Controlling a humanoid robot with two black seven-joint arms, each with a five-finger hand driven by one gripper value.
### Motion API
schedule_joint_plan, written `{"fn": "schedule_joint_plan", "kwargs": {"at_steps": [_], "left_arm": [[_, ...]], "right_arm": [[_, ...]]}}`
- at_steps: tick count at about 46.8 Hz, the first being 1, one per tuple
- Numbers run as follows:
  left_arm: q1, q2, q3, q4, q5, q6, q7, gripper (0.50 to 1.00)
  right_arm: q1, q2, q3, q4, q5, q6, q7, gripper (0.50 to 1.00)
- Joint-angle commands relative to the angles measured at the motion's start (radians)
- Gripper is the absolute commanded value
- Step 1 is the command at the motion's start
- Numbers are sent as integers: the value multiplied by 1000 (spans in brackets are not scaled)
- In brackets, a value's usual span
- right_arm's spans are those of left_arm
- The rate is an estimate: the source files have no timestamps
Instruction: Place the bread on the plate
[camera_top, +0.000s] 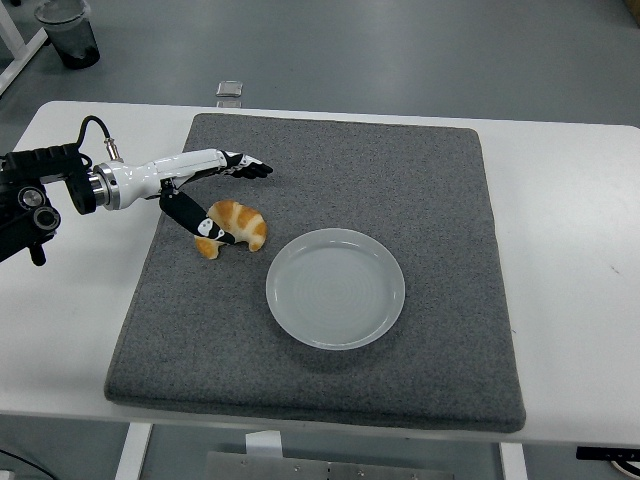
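I see the croissant (236, 227) lying on the grey mat (330, 340), just left of the white plate (335, 288) and apart from its rim. My left hand (205, 190) is spread over the croissant, thumb laid across its near side, fingers (250, 166) stretched out beyond it, not closed on anything. The plate sits at the mat's middle.

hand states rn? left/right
Left hand: open, fingers extended over the croissant, thumb lying across it, no grasp closed yet.
Right hand: not in view.
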Motion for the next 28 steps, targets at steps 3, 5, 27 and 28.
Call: {"fn": "schedule_joint_plan", "kwargs": {"at_steps": [3,5,27,28], "left_arm": [[0,-5,2,4,41,35,0,960],[0,-7,5,4,53,41,0,960],[-6,-13,103,6,130,169,2,954],[-8,-13,108,4,130,170,2,954]], "right_arm": [[0,0,0,0,0,0,0,932],[0,0,-1,0,0,0,0,932],[0,0,-1,0,0,0,0,930],[0,0,-1,0,0,0,0,932]]}}
